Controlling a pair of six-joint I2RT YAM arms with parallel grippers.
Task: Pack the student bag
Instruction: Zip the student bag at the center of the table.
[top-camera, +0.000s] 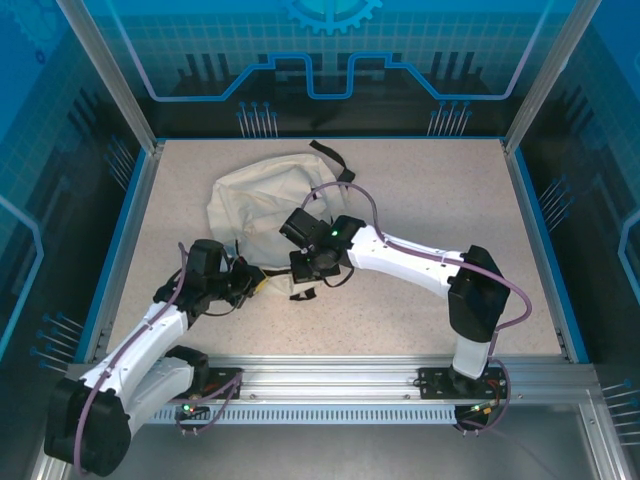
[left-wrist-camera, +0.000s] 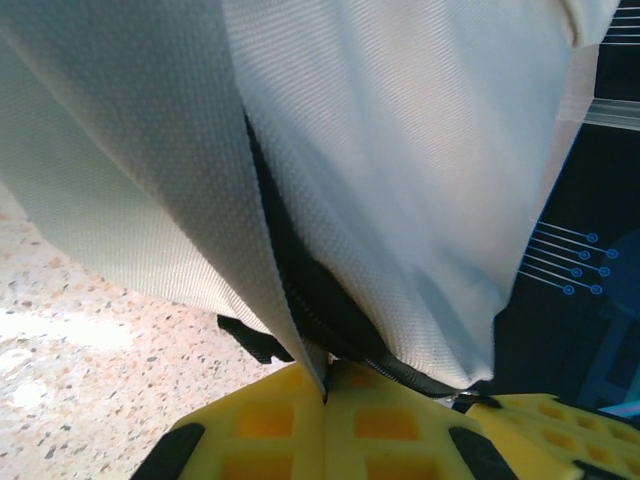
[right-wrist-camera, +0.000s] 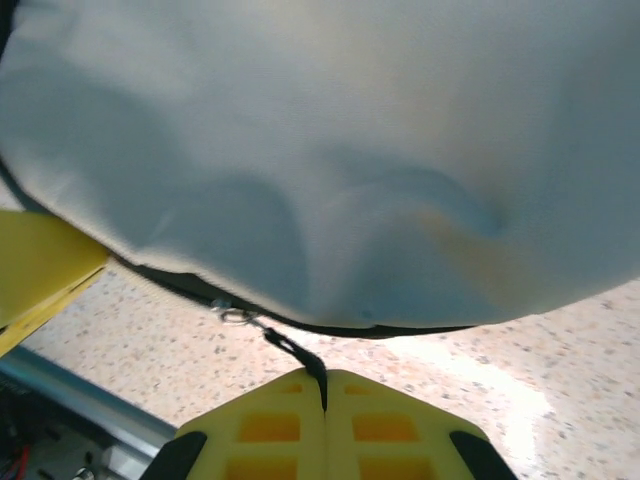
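On the speckled table (top-camera: 430, 200), a bit left of centre, the cream student bag (top-camera: 255, 190) sits slumped, black straps trailing off its far side. At its near edge the left gripper (left-wrist-camera: 326, 385) is clamped on the bag's fabric right next to the black zipper (left-wrist-camera: 300, 290), its yellow pads (left-wrist-camera: 270, 420) squeezed together with cloth running between them. Just beside it, the right gripper (right-wrist-camera: 324, 385) is clenched too, pinching the black zipper pull (right-wrist-camera: 295, 350) that hangs off a little metal ring (right-wrist-camera: 235, 317) at the seam.
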